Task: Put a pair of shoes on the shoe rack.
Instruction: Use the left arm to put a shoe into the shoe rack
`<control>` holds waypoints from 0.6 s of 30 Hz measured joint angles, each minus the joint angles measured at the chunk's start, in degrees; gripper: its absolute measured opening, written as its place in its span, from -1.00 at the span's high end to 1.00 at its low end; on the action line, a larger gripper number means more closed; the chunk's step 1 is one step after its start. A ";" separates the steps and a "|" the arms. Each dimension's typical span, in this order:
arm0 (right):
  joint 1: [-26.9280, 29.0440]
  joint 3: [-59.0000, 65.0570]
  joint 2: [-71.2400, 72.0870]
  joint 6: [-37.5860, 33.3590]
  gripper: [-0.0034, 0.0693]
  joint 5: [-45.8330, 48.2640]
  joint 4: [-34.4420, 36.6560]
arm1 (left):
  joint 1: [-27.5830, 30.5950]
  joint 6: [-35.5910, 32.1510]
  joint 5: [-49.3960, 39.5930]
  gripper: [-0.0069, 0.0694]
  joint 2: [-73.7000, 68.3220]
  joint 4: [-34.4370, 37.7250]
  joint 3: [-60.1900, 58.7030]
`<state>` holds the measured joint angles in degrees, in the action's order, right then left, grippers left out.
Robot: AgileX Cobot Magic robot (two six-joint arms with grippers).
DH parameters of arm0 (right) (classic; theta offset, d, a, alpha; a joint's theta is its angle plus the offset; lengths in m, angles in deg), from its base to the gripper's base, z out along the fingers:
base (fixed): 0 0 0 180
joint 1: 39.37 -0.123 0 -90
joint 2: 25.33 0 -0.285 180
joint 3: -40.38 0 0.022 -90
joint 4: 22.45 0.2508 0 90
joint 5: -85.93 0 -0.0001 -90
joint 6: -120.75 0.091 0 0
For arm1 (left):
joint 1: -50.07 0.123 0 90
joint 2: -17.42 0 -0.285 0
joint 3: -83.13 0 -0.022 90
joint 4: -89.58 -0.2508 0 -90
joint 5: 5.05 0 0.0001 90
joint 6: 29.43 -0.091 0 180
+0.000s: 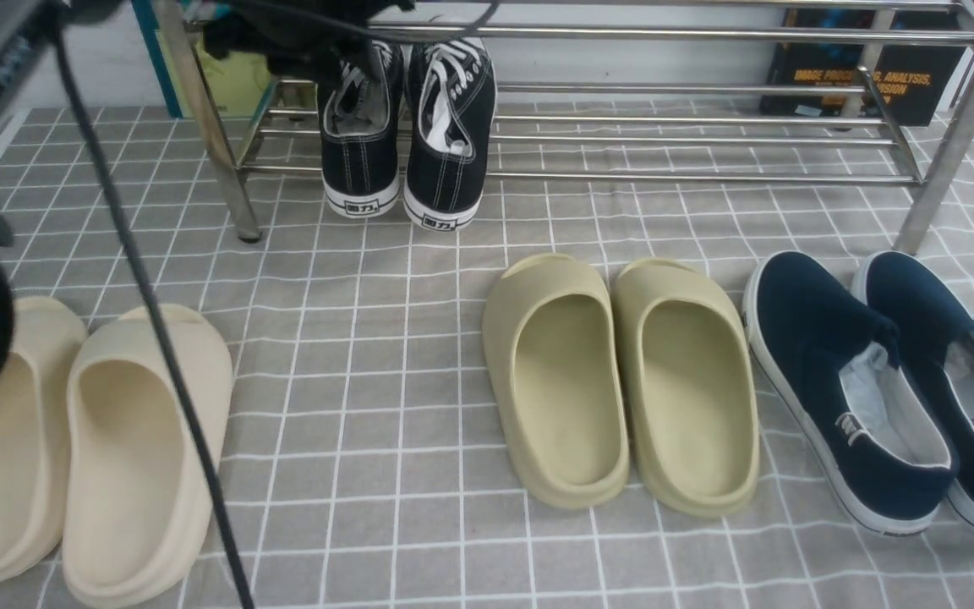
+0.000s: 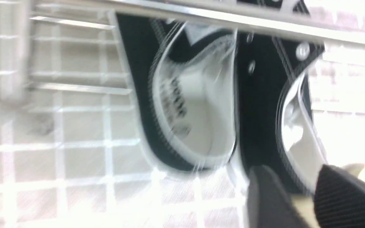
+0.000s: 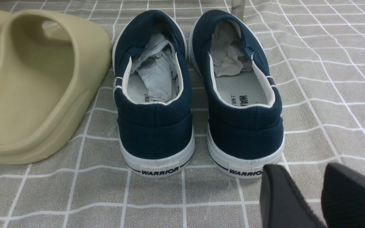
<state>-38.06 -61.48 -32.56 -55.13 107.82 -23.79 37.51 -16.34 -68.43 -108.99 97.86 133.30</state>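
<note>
We saw both sneakers on the rack, the right gripper parted and empty, the left gripper too blurred to tell.

Pair of black canvas lace-up sneakers on lower shelf of shiny steel-tube shoe rack, far L-centre, side by side, heels twd near side. On grey checked cloth in front: beige foam slides near L, olive foam slides centre, navy canvas slip-ons R, just beside rack's R leg.

Staged shoe-storage setup, steel shoe rack, checked cloth, image-processing textbook
</note>
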 joint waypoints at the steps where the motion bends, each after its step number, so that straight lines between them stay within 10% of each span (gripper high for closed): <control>1: 0.00 0.00 0.00 0.00 0.25 0.00 0.00 | -0.24 -0.78 -2.17 0.35 0.65 -0.50 0.09; 6: 0.00 0.00 0.00 0.00 0.25 0.00 0.00 | -3.40 -5.77 -7.59 0.83 0.89 0.28 -2.50; 18: 0.00 0.00 0.00 0.00 0.25 0.00 0.00 | -6.70 -4.03 5.70 0.85 -8.95 2.96 -11.45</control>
<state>-38.06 -61.48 -32.56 -55.13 107.82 -23.79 30.81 -20.36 -62.73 -117.94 100.82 121.85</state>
